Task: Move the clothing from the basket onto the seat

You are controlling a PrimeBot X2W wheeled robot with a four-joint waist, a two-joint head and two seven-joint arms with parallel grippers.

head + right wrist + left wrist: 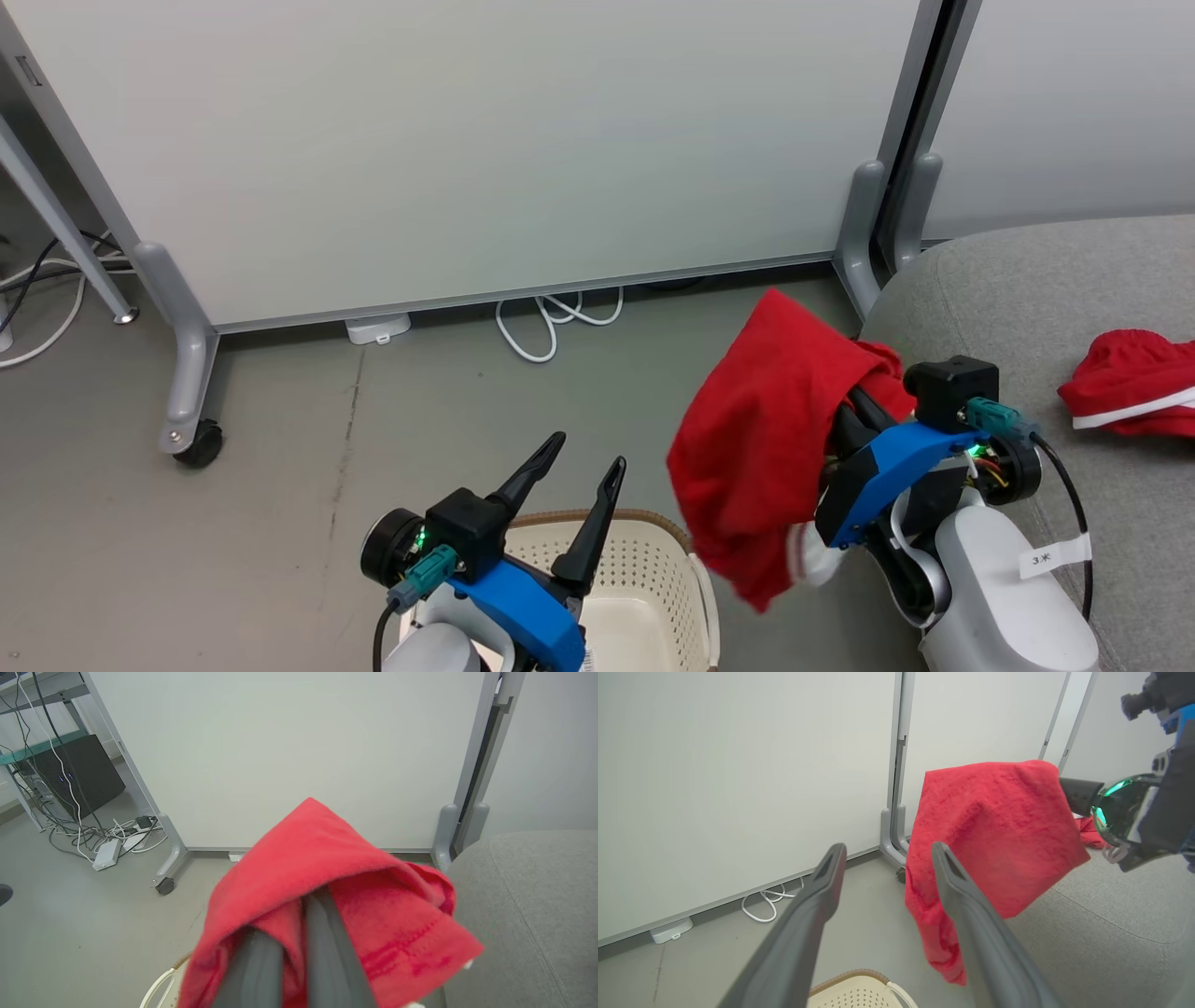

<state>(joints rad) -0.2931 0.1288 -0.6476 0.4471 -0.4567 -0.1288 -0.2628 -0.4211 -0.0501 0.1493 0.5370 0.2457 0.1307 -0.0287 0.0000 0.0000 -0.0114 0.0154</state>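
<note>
White partition panels (pixel 523 140) are seen behind a grey floor (pixel 280 485). One red garment (pixel 756 448) is held aloft, pinched by the right fingers (pixel 327 952), which are closed tight inside its folds. It is hung over the floor between the basket (pixel 644 560) and the rounded edge of the seat (pixel 1027 289). A second red garment (pixel 1130 383) is laid on the seat, back from that edge. The left fingers (pixel 532 471) are spread wide above the basket's rim, nothing gripped.

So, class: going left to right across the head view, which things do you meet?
Caster wheel → left gripper → held red garment → second red garment, lying on the seat.
</note>
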